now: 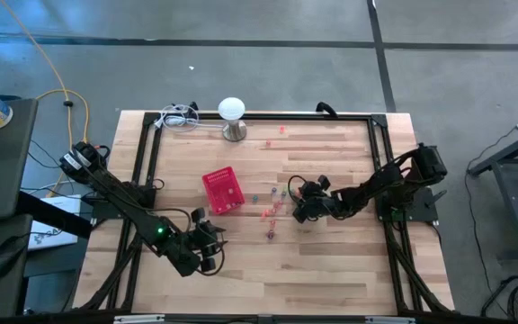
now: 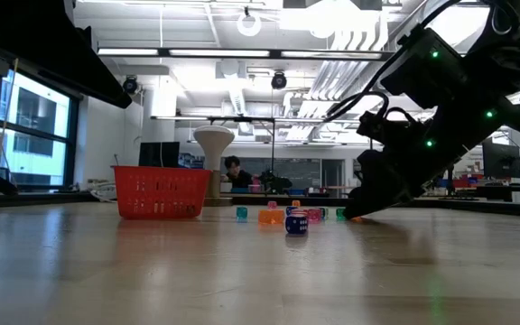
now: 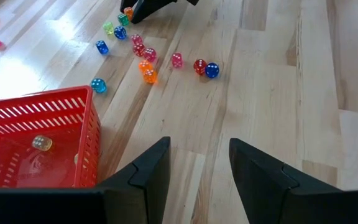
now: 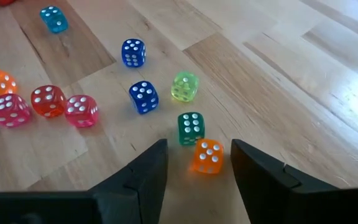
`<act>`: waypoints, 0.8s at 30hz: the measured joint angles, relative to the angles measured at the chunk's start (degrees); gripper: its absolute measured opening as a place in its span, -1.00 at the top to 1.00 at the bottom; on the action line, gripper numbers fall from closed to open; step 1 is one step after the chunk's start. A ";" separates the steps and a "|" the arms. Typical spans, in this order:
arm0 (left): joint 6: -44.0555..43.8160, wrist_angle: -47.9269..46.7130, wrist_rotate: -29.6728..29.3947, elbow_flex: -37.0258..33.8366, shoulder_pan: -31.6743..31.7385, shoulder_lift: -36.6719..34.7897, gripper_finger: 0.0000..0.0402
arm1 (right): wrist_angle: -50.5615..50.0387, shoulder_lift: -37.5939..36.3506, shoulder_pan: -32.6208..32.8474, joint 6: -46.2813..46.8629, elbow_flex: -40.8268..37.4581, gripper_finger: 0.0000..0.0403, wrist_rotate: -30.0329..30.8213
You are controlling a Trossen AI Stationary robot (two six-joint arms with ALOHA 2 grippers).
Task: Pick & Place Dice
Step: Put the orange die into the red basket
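Dice (image 4: 143, 97): small translucent cubes in red, orange, pink, blue and green, scattered loose on the wooden table (image 1: 331, 261) between the red mesh basket and the right gripper.
Nearest dice: an orange die (image 4: 207, 155) lies on the table between the right gripper's fingertips, not clamped; a dark green die (image 4: 191, 128) lies just beside it.
Basket contents: dice lie inside the red mesh basket (image 3: 17, 112).
Right gripper (image 4: 197, 163): lowered to the table at the edge of the dice cluster, jaws apart, holding nothing.
Left gripper (image 3: 199, 163): jaws apart and empty, above bare wood just beside the basket, well apart from the dice.
Background: a white lamp-like stand (image 1: 232, 117) at the table's far edge.
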 joint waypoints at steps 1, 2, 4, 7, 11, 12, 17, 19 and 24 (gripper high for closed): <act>0.01 0.00 -0.01 0.00 0.00 0.00 0.22 | 0.00 0.00 -0.02 0.06 0.00 0.21 -0.46; 0.02 -0.01 0.01 0.00 0.00 0.00 0.22 | 0.00 0.00 0.00 0.06 0.00 0.24 -0.84; 0.02 -0.02 0.01 0.00 0.00 0.00 0.22 | -0.04 0.00 0.09 0.04 0.00 0.32 -1.26; 0.02 0.00 0.01 0.00 0.00 0.00 0.22 | -0.07 0.00 0.53 0.04 0.04 0.46 -1.63; 0.04 -0.02 0.03 0.00 0.00 0.00 0.22 | -0.09 0.00 1.16 0.37 0.04 0.65 -2.58; 0.04 -0.02 0.03 0.00 0.00 0.00 0.22 | -0.11 0.00 1.48 0.67 0.04 0.70 -2.47; 0.07 -0.02 0.03 0.00 0.00 0.00 0.22 | 0.36 0.03 3.66 1.80 -0.03 0.84 -2.27; 0.15 -0.02 0.03 0.00 0.00 0.00 0.22 | 2.05 0.07 4.89 1.83 -0.13 0.84 -2.68; 0.15 -0.04 0.03 0.00 0.00 0.00 0.22 | 8.41 0.28 8.59 1.96 2.24 0.83 -9.48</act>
